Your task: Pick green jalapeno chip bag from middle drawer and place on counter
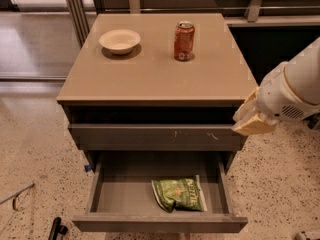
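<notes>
While the gripper [252, 120] hung in the air at the right edge of the scene, just off the front right corner of the cabinet and about level with the dark gap under the counter [160, 79], it carried nothing, and whether it was open or closed could not be told from this angle. Behind it the white arm [295, 86] ran up and out of the frame to the right. Nearest to the gripper was the closed drawer front with small pale scratch marks [150, 135], and below that the middle drawer [160, 223] stood pulled well out toward the camera. The green jalapeno chip bag [179, 194] lay flat on the drawer floor, right of centre and close to the front wall, untouched and well below the gripper. Farther off, on the counter, a red soda can [184, 41] stood upright toward the back, and a pale bowl [120, 40] sat to its left, the two clearly apart, with the whole front half of the top bare. By my reading the task was at an early stage: the drawer was open and the bag exposed, but the reach down into the drawer, the grasp, the lift and the placing on the counter were all not yet done.
</notes>
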Tool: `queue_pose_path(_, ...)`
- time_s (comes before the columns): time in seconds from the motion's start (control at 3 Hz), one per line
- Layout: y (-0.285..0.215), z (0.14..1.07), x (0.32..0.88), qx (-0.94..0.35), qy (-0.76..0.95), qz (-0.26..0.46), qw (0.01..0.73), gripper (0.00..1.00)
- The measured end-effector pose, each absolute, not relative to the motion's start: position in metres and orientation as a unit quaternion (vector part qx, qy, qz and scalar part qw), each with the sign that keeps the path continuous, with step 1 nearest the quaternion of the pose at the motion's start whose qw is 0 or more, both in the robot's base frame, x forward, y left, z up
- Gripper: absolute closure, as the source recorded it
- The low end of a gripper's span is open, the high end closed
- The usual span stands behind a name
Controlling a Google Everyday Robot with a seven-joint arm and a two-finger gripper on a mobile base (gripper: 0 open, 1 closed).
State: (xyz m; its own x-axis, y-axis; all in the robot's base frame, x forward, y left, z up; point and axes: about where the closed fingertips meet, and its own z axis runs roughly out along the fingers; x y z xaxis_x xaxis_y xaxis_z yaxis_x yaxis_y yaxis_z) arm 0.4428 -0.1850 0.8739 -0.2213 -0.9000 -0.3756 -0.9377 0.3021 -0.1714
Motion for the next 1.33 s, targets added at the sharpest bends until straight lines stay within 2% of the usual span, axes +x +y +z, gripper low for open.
queue_pose_path(0.33, -0.160, 0.804, 0.447, -0.574, 0.780, 0.106, 0.227, 0.89)
queue_pose_path(0.67, -0.158, 0.803, 0.451, -0.572, 0.780, 0.102, 0.233, 1.00)
queue_pose_path(1.33, -0.156, 0.767, 0.452, -0.573, 0.778, 0.101, 0.237, 1.00)
